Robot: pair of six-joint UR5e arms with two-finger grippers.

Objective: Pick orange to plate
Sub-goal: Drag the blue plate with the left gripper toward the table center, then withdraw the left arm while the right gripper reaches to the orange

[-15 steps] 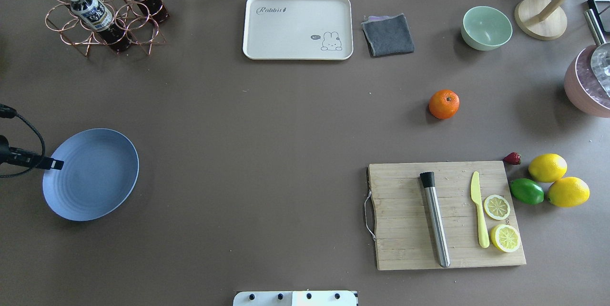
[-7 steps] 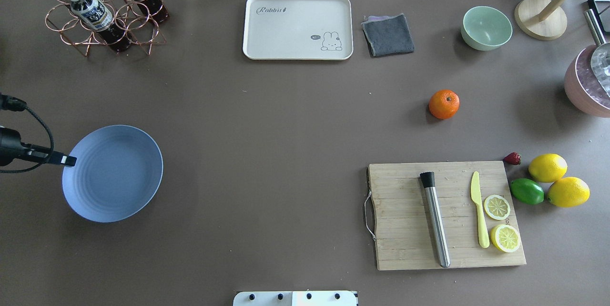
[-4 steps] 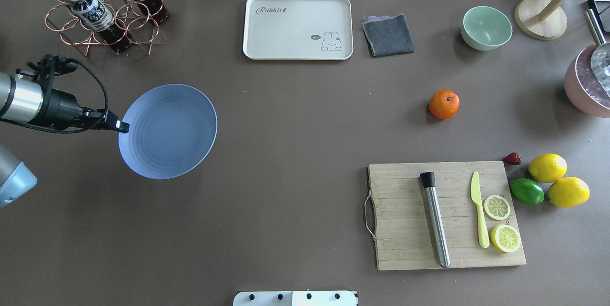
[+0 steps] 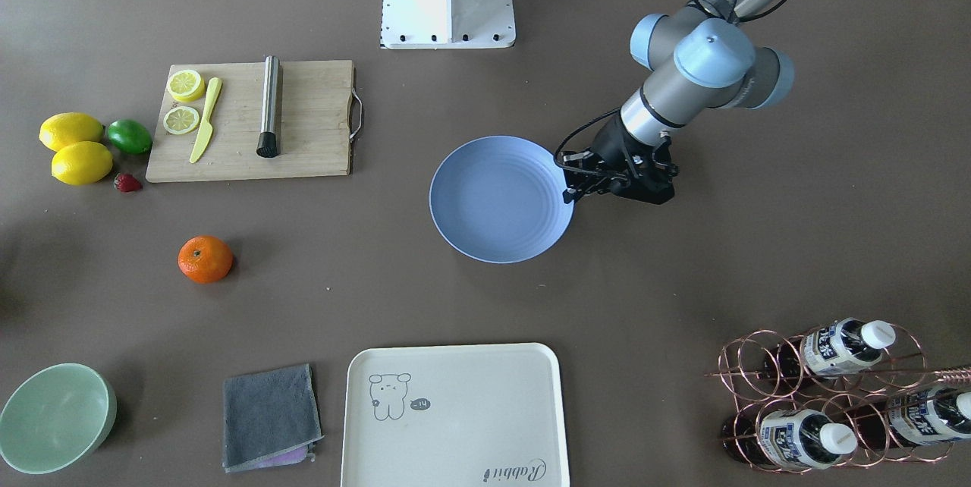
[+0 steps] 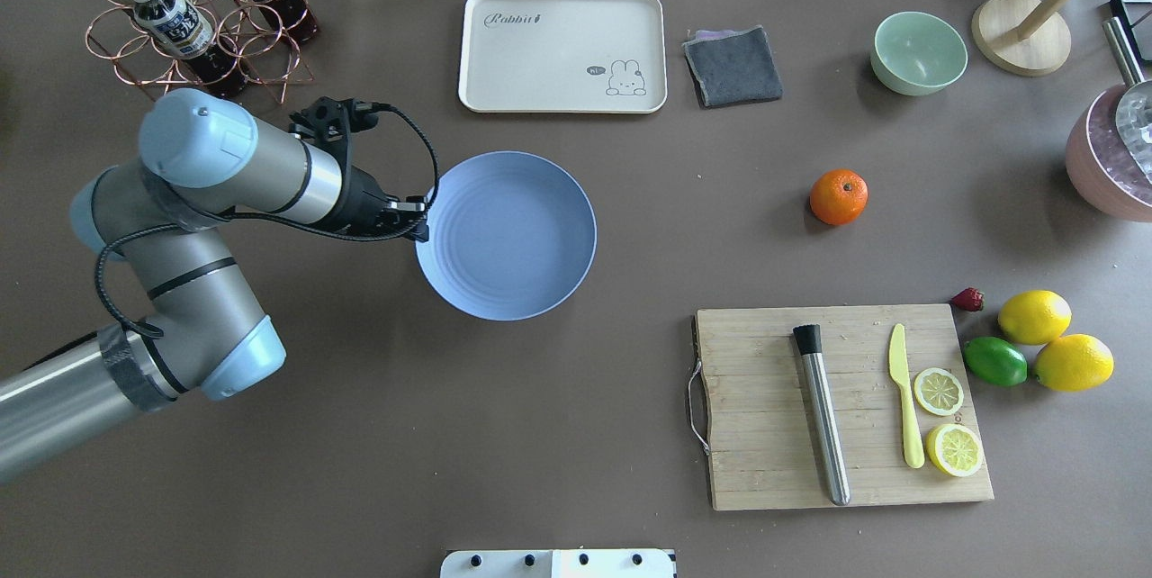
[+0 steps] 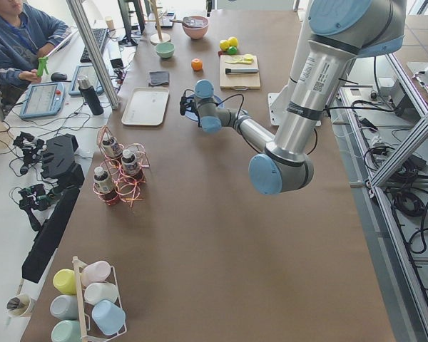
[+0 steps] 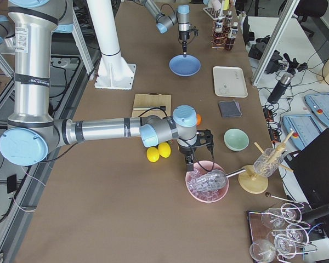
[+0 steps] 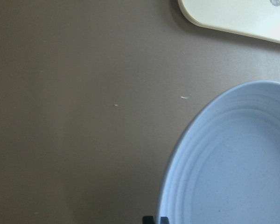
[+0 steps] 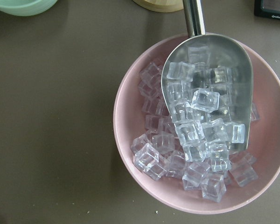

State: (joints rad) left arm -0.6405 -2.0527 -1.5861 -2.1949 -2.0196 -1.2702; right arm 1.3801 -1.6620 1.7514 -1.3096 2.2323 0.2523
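Pinching plate [image 5: 526,240] rim | left claw [image 5: 419,233], seemingly closed | elbow bent, wrist extended

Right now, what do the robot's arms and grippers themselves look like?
Both arms are silver-grey metal tubes with rounded light-blue joint caps, and each has a white printed label on its upright segment. The left arm ends in a small black left gripper, and a black cable loops along its wrist. The right arm has a black right gripper too.

One orange [image 5: 838,197], one plate [image 5: 517,236], two lemons [image 5: 1034,317] [image 5: 1073,362], one lime [image 5: 994,361]
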